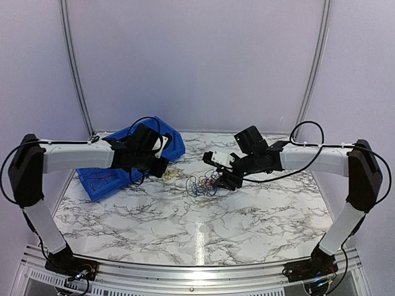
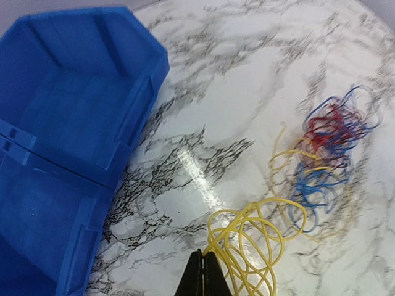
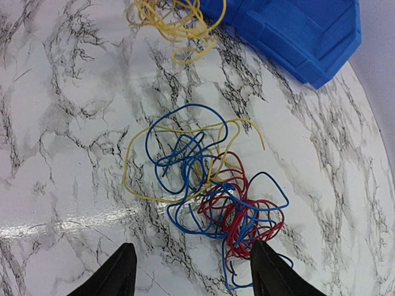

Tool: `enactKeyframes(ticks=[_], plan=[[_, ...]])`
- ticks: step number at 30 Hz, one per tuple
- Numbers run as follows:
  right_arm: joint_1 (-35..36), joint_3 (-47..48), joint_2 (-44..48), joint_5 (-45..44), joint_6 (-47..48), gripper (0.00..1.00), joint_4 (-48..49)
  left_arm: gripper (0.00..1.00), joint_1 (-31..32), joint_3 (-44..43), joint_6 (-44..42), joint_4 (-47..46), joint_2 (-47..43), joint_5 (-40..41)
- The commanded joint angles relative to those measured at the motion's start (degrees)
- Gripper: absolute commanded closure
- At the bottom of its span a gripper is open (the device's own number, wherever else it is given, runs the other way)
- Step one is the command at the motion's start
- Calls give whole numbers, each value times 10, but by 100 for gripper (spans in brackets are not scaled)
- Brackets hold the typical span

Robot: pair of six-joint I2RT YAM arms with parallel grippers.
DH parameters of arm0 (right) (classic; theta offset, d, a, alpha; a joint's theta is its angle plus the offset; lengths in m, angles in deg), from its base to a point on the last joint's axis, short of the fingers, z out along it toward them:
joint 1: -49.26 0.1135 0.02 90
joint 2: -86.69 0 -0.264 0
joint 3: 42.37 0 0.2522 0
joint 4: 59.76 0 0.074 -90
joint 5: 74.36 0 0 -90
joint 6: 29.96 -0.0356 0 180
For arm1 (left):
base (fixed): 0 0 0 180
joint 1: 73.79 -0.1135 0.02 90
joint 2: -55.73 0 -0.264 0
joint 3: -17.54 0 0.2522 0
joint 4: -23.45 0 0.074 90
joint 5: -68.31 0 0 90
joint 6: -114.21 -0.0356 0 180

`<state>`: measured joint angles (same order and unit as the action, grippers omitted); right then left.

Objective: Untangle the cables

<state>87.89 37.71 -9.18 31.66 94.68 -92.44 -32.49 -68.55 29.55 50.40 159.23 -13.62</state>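
Note:
A tangle of blue, red and yellow wires (image 1: 200, 184) lies mid-table; it also shows in the right wrist view (image 3: 210, 185) and in the left wrist view (image 2: 327, 148). A separate clump of yellow wires (image 2: 247, 240) lies to its left, also seen in the right wrist view (image 3: 173, 21). My left gripper (image 2: 204, 256) is shut on strands of the yellow clump at its left edge, low over the table (image 1: 162, 166). My right gripper (image 3: 194, 271) is open, its fingers (image 3: 120, 271) at the right side of the tangle, just above it (image 1: 223, 179).
A blue plastic bin (image 1: 123, 161) stands at the back left, close beside the yellow clump (image 2: 68, 123), and shows in the right wrist view (image 3: 290, 31). A few thin wires seem to lie in it. The marble tabletop (image 1: 197, 228) ends at a metal rail in front.

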Motion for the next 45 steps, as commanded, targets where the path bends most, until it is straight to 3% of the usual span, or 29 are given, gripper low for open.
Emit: enactKeyframes(ticks=[1,7,20,22,26,28,32,37,42,45], plan=[[-5,40,7,56,-39,37,-4,100,5,83,38,-124,-125,-72],[11,154,-11,112,-81,37,-69,100,17,172,77,-231,-209,-123],[71,276,-110,133,-126,36,-113,100,71,192,70,-250,-222,-115],[73,284,-124,131,-131,40,-117,100,75,192,71,-250,-221,-117],[73,283,-129,137,-146,60,-106,100,79,194,70,-252,-216,-118],[73,280,-124,139,-151,62,-100,100,80,193,70,-252,-213,-118],[73,277,-108,138,-148,54,-102,100,81,192,69,-252,-209,-115],[72,254,-71,132,-141,54,-91,100,81,192,68,-252,-203,-112],[72,248,-68,129,-143,70,-83,100,81,188,68,-252,-199,-114],[72,251,-79,131,-146,73,-87,100,81,183,69,-253,-197,-116]])
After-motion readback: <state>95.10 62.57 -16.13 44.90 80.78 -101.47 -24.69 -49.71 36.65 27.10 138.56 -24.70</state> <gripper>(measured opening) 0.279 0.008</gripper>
